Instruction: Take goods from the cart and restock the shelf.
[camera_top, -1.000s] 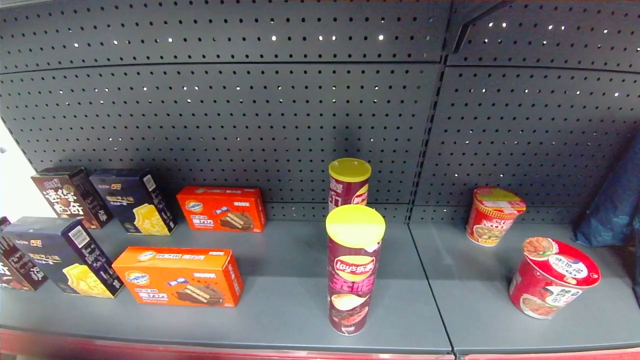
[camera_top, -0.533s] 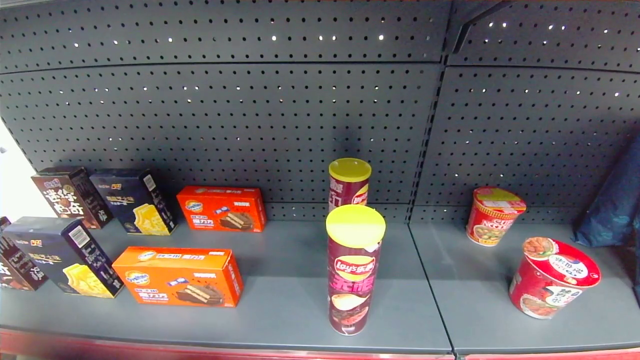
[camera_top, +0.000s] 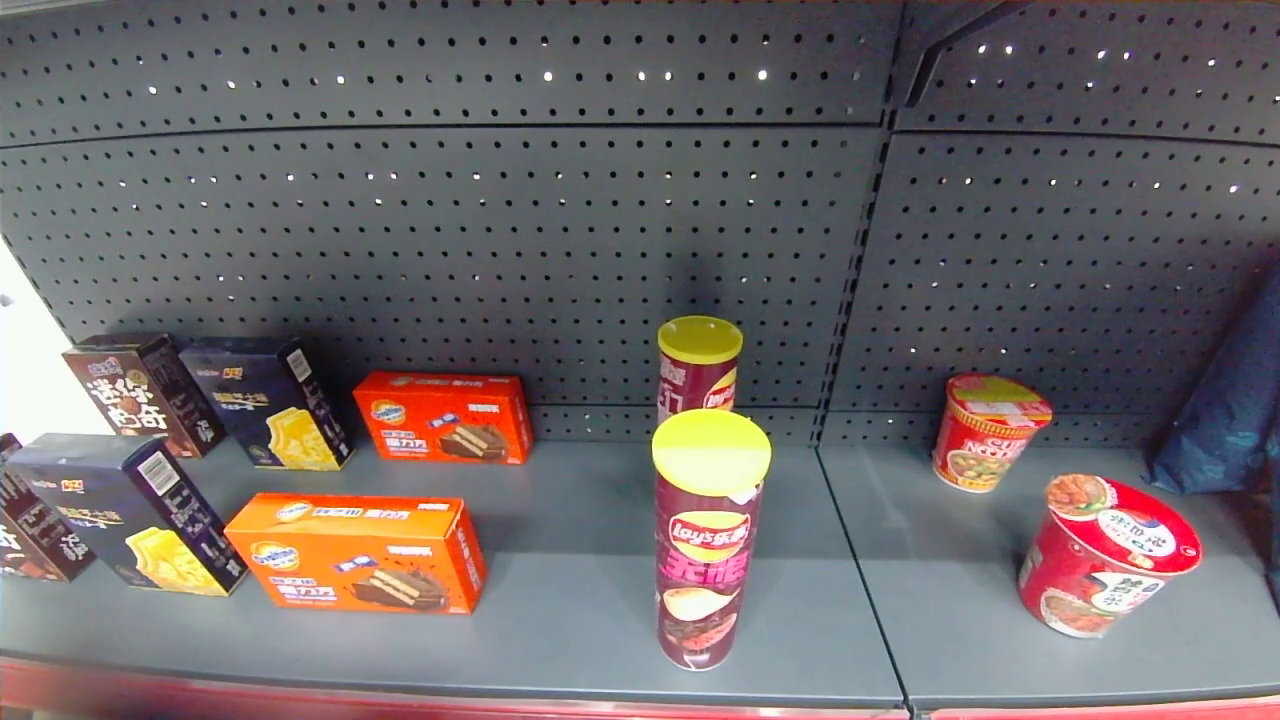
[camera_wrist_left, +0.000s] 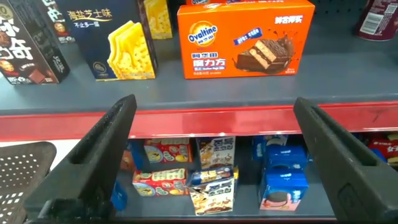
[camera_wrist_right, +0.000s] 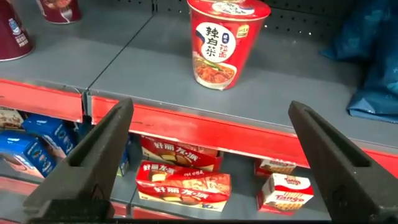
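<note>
Left end effector (camera_wrist_left: 214, 104) released, empty, held before the red front edge of the grey metal shelf (camera_wrist_left: 249, 87), opposite an orange cardboard box (camera_wrist_left: 244, 38). Right end effector (camera_wrist_right: 209, 107) likewise spread wide, empty, opposite a red paper noodle cup (camera_wrist_right: 227, 40). From the head view: tall maroon chip can (camera_top: 706, 540) with yellow lid upright at 6 o'clock, box at 8, cup at 4.

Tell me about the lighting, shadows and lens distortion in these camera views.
Head view: the pegboard seams bow, wide-lens style; light pricks through its holes; the rear chip can shadows the panel; white glare at the left edge. Left wrist view: the lower-shelf boxes are dimmer than the orange box.
</note>
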